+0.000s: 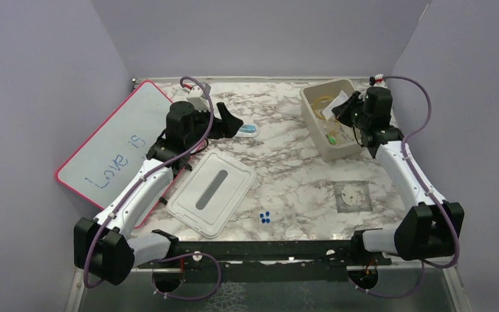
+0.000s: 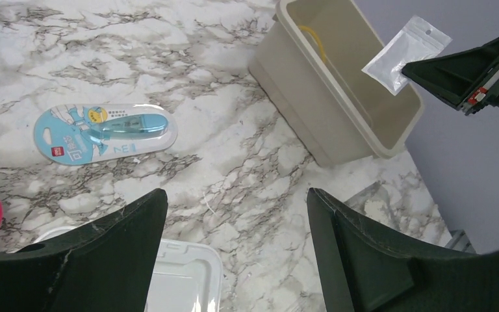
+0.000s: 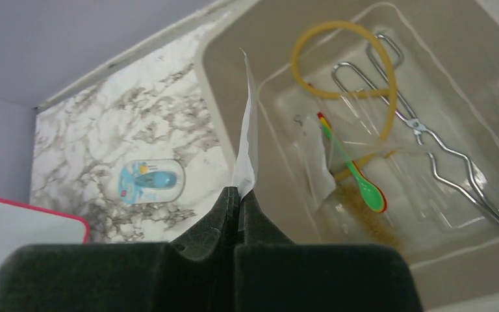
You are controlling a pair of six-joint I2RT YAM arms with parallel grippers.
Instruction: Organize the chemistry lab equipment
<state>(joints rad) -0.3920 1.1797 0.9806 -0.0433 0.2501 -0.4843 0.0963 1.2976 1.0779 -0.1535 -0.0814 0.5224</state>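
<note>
Left claw (image 2: 235, 195) wide open, arm extended forward; right claw (image 3: 240, 194) pinched shut, arm extended.

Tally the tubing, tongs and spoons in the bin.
Tubing: 1
Tongs: 1
Spoon: 1
Total: 3

- I see the table (image 1: 292, 175) as white marble with grey-brown veining.
- Upper right, the bin (image 1: 313, 123) is beige. Inside it are amber tubing (image 3: 341, 26), silver forceps (image 3: 422, 127) and a green spoon (image 3: 370, 192) with a red-and-yellow tip.
- The zip pouch (image 2: 406, 52) looks translucent white to me.
- At left, the whiteboard (image 1: 114, 149) has a pink-red border and blue writing.
- Around centre I see a pale blue correction tape pack (image 2: 104, 133) and a white lid (image 1: 211, 192).
</note>
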